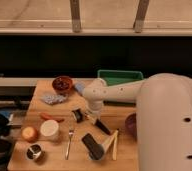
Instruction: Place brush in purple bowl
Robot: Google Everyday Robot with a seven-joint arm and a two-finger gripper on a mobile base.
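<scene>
The brush [102, 127] lies on the wooden table [44, 107], its dark head [78, 115] to the left and its black handle running down to the right. My gripper [91, 113] hangs from the white arm directly over the brush, near the head end of the handle. The purple bowl [131, 125] stands at the table's right side. Only its left rim shows, because my bulky white arm [166, 125] covers the rest.
A reddish-brown bowl [62, 83] and a green bin [120, 76] stand at the back. A metal fork [69, 142], a black block with a cream handle [95, 146], a white cup [50, 130], an orange [29, 133] and a metal tin [34, 151] lie in front.
</scene>
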